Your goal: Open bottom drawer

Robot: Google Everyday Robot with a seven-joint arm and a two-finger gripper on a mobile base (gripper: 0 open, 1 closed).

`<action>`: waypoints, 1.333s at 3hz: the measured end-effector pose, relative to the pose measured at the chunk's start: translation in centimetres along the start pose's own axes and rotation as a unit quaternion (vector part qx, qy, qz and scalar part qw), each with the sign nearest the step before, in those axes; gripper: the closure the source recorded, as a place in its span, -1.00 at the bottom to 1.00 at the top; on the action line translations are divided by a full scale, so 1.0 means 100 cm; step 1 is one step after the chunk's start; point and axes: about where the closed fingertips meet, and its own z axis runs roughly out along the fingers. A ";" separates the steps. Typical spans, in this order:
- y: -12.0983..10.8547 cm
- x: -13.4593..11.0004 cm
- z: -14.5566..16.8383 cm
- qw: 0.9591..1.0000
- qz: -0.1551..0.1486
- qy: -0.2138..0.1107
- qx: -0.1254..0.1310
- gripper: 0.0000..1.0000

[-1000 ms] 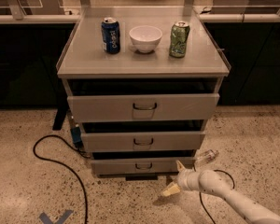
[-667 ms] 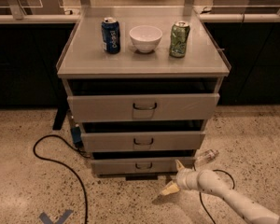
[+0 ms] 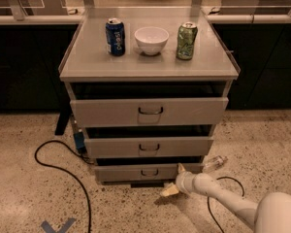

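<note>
The bottom drawer (image 3: 121, 173) is the narrowest grey front of the three, low in the cabinet, with a small dark loop handle (image 3: 149, 172) at its centre. It stands out a little from the cabinet, like the two drawers above it. My gripper (image 3: 174, 179) is near the floor at the drawer's right end, to the right of the handle and apart from it. Its fingers are spread, one fingertip (image 3: 180, 168) by the drawer's top edge and the other down by the floor. It holds nothing.
The cabinet top (image 3: 87, 62) bears a blue can (image 3: 115, 37), a white bowl (image 3: 151, 40) and a green can (image 3: 186, 41). A black cable (image 3: 63, 171) loops on the floor at the left. A clear bottle (image 3: 214, 163) lies on the floor at the right. Dark counters run behind.
</note>
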 end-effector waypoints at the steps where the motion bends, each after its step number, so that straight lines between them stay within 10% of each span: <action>1: -0.033 -0.004 0.004 0.998 0.023 -0.023 0.060 -1.00; 4: -0.076 -0.002 0.033 0.999 -0.025 0.009 0.034 -1.00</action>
